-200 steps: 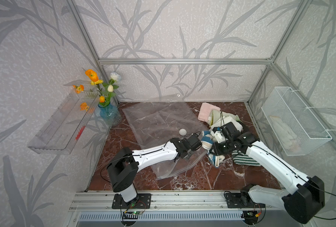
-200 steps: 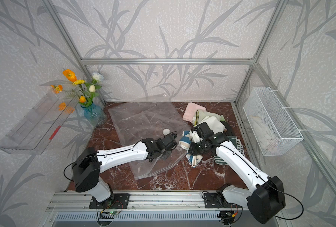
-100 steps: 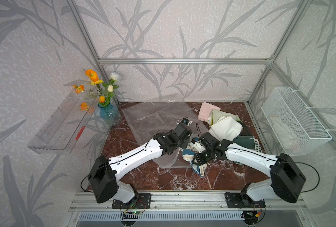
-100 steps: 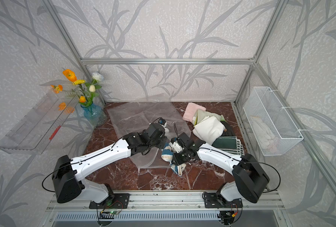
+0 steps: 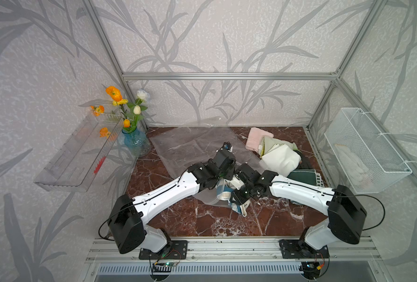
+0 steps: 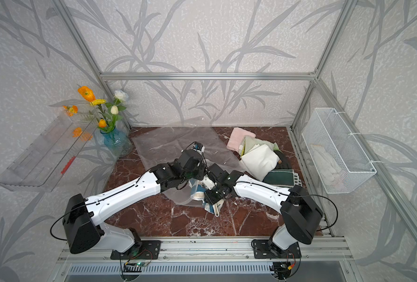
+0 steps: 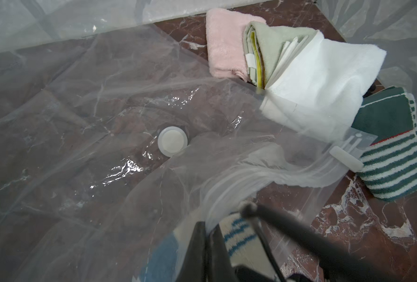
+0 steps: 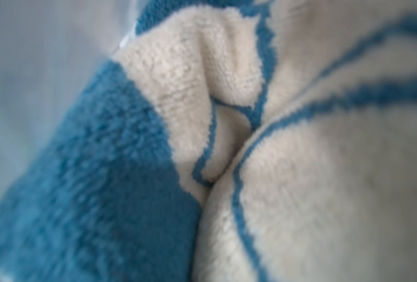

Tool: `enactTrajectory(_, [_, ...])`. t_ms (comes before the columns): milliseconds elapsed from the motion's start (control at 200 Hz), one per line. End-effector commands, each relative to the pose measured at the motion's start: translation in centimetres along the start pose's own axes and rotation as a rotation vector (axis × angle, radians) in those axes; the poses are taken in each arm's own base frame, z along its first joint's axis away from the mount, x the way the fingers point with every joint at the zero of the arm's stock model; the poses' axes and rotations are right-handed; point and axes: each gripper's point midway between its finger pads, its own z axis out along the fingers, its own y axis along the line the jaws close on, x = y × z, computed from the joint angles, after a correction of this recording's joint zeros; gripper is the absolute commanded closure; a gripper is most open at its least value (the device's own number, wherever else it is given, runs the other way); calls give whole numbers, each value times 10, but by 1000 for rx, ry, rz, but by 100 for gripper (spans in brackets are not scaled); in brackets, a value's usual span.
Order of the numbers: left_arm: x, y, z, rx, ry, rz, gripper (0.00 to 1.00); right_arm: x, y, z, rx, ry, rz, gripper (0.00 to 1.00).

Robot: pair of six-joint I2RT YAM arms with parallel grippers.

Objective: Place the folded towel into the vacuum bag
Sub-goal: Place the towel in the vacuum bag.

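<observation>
The vacuum bag (image 5: 190, 149) (image 6: 168, 146) lies clear and crinkled on the marble floor, its white round valve (image 7: 172, 144) facing up. My left gripper (image 7: 207, 244) is shut on the bag's near lip and holds it raised at front centre (image 5: 221, 182). The folded towel (image 5: 223, 191) (image 6: 197, 191), blue and cream, sits at the raised mouth, partly under the plastic (image 7: 236, 234). My right gripper (image 5: 236, 195) presses against it from the right. The towel (image 8: 202, 146) fills the right wrist view and hides the fingers.
A pile of other towels stands back right: pink (image 5: 258, 139), white (image 5: 280, 161), green striped (image 5: 302, 175). A blue vase of flowers (image 5: 134, 144) stands back left beside a clear wall shelf (image 5: 75, 156). A white wire basket (image 5: 366, 151) hangs on the right wall.
My right arm carried the blue and cream towel from beside the pile leftward to the bag's mouth. My left arm drew back and lifted the bag's lip.
</observation>
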Motion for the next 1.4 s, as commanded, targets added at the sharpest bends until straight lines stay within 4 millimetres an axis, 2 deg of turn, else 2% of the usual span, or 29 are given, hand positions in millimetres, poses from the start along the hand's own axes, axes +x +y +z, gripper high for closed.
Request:
enactTrajectory(0, [4, -10, -1, 43, -3, -9, 100, 2, -6, 10, -43, 20, 22, 9])
enactTrajectory(30, [8, -8, -1, 43, 3, -13, 100, 4, -6, 7, -61, 11, 30, 0])
enactTrajectory(225, [32, -7, 0, 72, 46, -36, 100, 23, -12, -28, -120, -33, 131, 1])
enactTrajectory(380, [42, -17, 0, 136, 82, -53, 100, 44, -39, -50, -123, -100, 379, 0])
enactTrajectory(455, [45, -22, 2, 165, 95, -70, 100, 60, -48, -51, -108, -114, 526, 2])
enactTrajectory(540, [48, -26, 4, 181, 110, -80, 100, 75, -42, -42, -164, -112, 715, 18])
enactTrajectory(600, [48, -28, 5, 188, 110, -81, 100, 82, -35, -35, -179, -128, 786, 24])
enactTrajectory(660, [47, -30, 6, 193, 113, -78, 100, 84, -33, -27, -185, -154, 828, 25])
enactTrajectory(710, [47, -32, 7, 200, 117, -74, 100, 85, -39, -19, -171, -170, 862, 26])
enactTrajectory(805, [48, -37, 7, 211, 127, -64, 100, 70, -48, -8, -170, -231, 882, 26])
enactTrajectory(905, [51, -37, 9, 211, 138, -53, 100, 45, -52, 0, -182, -294, 868, 31])
enactTrajectory(1050, [56, -35, 12, 204, 151, -48, 100, 19, -49, 0, -179, -362, 824, 48])
enactTrajectory(1160, [59, -36, 14, 207, 151, -54, 100, -4, -42, -11, -183, -429, 763, 65])
enactTrajectory(1210, [59, -36, 16, 206, 150, -53, 100, -16, -40, -17, -188, -459, 745, 69])
enactTrajectory(1320, [56, -36, 17, 200, 142, -50, 100, -45, -38, -26, -195, -519, 718, 70])
enactTrajectory(1395, [53, -36, 17, 196, 134, -46, 100, -51, -43, -18, -169, -511, 733, 66])
